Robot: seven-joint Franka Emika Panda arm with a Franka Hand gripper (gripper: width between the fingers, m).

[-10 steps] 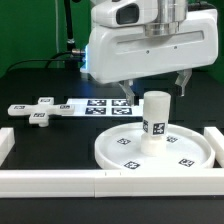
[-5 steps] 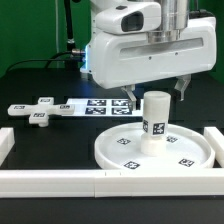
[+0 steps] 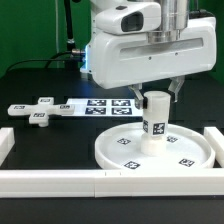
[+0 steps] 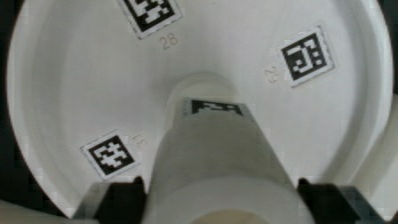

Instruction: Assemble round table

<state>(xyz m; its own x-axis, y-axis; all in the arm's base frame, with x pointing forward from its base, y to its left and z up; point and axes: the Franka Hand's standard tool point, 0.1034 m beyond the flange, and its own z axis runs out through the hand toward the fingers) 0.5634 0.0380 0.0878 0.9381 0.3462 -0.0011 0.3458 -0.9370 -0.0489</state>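
The large round disc [image 3: 112, 151] lies flat on the table with the short thick post [image 3: 155, 127] standing upright on its middle. My gripper [image 3: 155, 95] is low over the post, one finger on each side of its top and closed on it. The wrist view looks down the post [image 4: 214, 150] onto the disc [image 4: 98, 80], with a dark fingertip [image 4: 121, 196] on each side. The cross-shaped piece [image 3: 38, 110] lies flat at the exterior view's left, away from the gripper.
The marker board [image 3: 100, 105] lies behind the disc. White border rails run along the front [image 3: 60, 183], with short pieces at the exterior view's left [image 3: 5, 141] and right [image 3: 213, 139]. The disc sits close against the front rail.
The gripper has come down, so its fingers now straddle the post's top. The post, disc and cross piece have not moved.
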